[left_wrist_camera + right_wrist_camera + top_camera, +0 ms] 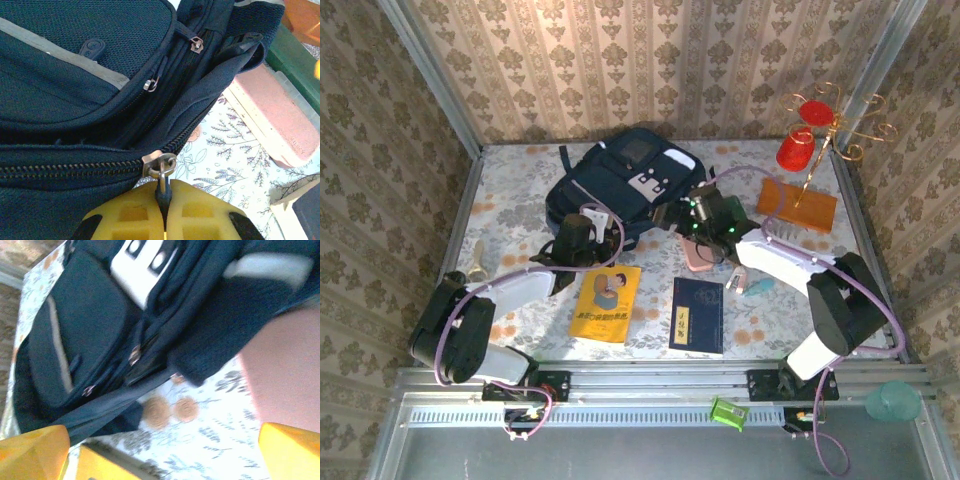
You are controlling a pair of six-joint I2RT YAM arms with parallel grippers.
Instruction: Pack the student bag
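The student bag (pixel 620 180), a large dark navy backpack with white studded patches, lies at the back middle of the table. My left gripper (pixel 576 236) is at the bag's near edge. In the left wrist view its yellow fingers (pixel 125 215) are shut on the dark pull tab of the main zipper's metal slider (pixel 159 164); the zip is closed to the left of the slider and parted to the right. My right gripper (pixel 686 214) hovers at the bag's right side. It stands open over the tablecloth, with nothing between its fingers (pixel 30 455), and the bag (pixel 95 320) is just ahead.
A pink box (pixel 700 256) lies right of the bag under the right arm. A yellow book (pixel 605 303) and a navy book (pixel 698 313) lie near the front. An orange book (pixel 798 203) and a gold stand with red cups (pixel 810 130) sit at the back right.
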